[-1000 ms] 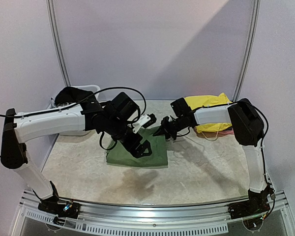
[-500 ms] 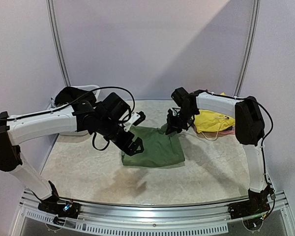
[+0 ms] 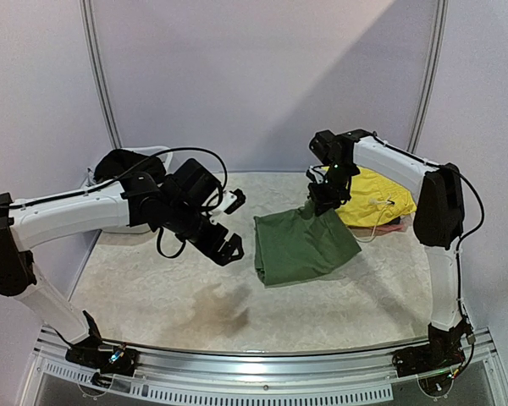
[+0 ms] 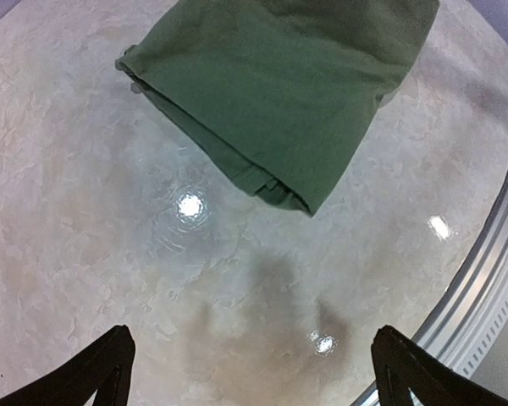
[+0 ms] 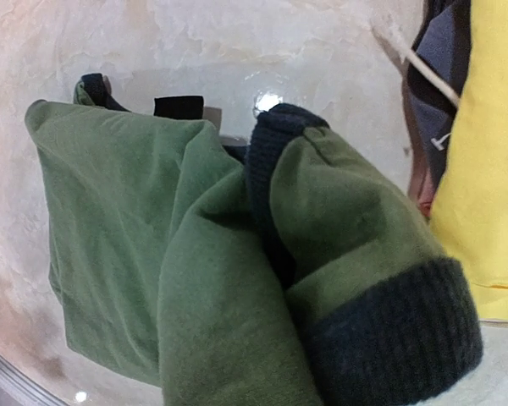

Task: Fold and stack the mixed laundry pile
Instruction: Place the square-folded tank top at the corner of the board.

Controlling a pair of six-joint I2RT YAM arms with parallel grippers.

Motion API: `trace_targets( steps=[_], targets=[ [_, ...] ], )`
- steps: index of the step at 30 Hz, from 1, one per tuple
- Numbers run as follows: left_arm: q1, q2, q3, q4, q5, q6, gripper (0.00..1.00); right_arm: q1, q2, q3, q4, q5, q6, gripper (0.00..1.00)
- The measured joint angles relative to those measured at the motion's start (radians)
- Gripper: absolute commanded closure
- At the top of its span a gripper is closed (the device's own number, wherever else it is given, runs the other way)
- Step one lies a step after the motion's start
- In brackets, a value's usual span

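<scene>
The right pincer [image 3: 320, 205] is clamped on the far corner of the olive-green T-shirt [image 3: 300, 247]. The shirt slopes down from the pincer and lies folded on the tabletop [image 3: 144, 292], spreading toward the arm bases and a little to the pincer's left. Just to the right of this pincer lies the yellow garment [image 3: 374, 190], with its white drawstring [image 3: 381, 204] trailing across it. A pinkish cloth edge [image 3: 395, 227] shows beneath the yellow garment. The left pincer [image 3: 235, 224] hovers above the tabletop, spread wide and empty, with the shirt near its right but apart from it. Behind the left pincer, beyond its arm, stands a white tub [image 3: 152, 154].
</scene>
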Motion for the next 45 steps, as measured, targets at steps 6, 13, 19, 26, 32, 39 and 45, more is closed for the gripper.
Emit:
trace_targets(
  steps=[6, 13, 19, 26, 32, 39, 45],
  targets=[
    [0.001, 0.002, 0.021, -0.010, -0.003, 0.004, 0.01, -0.014, -0.012, 0.084, -0.063, 0.091, -0.061, 1.00],
    [0.002, 0.019, 0.055, -0.017, -0.003, 0.007, 0.00, -0.048, -0.012, 0.162, -0.110, 0.160, -0.113, 1.00],
    [0.003, 0.031, 0.058, -0.020, -0.003, 0.007, 0.01, -0.066, -0.012, 0.204, -0.129, 0.208, -0.154, 1.00],
    [0.003, 0.050, 0.089, -0.026, -0.003, 0.011, 0.00, -0.082, -0.012, 0.249, -0.128, 0.270, -0.185, 1.00],
    [0.003, 0.084, 0.119, -0.027, 0.000, 0.022, 0.00, -0.098, -0.012, 0.316, -0.106, 0.314, -0.209, 1.00],
    [0.003, 0.096, 0.135, -0.037, 0.002, 0.033, 0.00, -0.121, -0.012, 0.372, -0.072, 0.335, -0.230, 1.00],
    [0.003, 0.103, 0.135, -0.045, 0.005, 0.033, 0.00, -0.125, -0.012, 0.373, -0.055, 0.344, -0.246, 1.00]
  ],
)
